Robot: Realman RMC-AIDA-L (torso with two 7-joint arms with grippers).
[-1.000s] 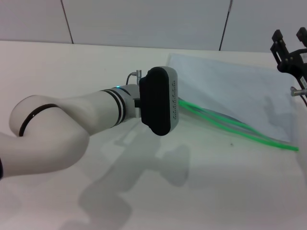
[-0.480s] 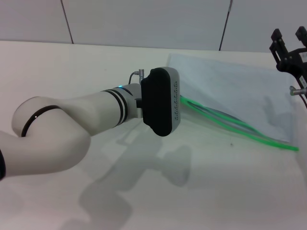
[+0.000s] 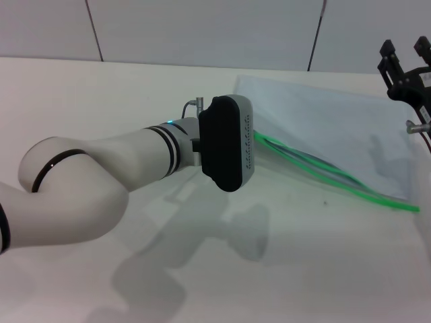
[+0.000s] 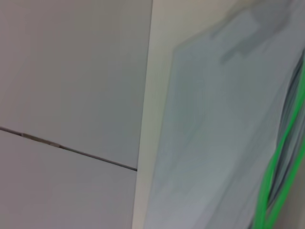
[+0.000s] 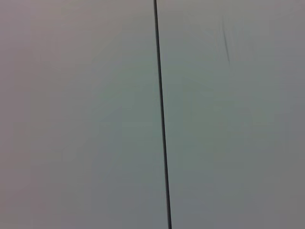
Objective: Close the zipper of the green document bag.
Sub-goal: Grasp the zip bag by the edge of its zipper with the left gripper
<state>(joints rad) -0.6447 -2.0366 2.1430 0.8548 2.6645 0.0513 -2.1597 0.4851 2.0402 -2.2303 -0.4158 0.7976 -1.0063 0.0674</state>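
The document bag (image 3: 323,121) lies flat at the table's far right, a pale blue-grey translucent pouch. Its zipper (image 3: 337,183) runs along the near long edge as two bright green strips that stand apart in the middle and meet at the right end. I cannot make out a slider. My left arm reaches in from the left, and its black wrist housing (image 3: 227,142) covers the zipper's left end and hides the left gripper's fingers. The left wrist view shows the bag (image 4: 214,133) and the green strips (image 4: 276,162) close up. My right gripper (image 3: 405,50) hangs open above the bag's far right corner.
A grey panelled wall (image 3: 202,27) rises behind the table's far edge. The pale table (image 3: 303,269) stretches in front of the bag. The right wrist view shows only wall panels with a dark seam (image 5: 162,119).
My left arm has edged slightly to the right, toward the bag. The zipper's left end sits a little farther back. The right arm has not moved.
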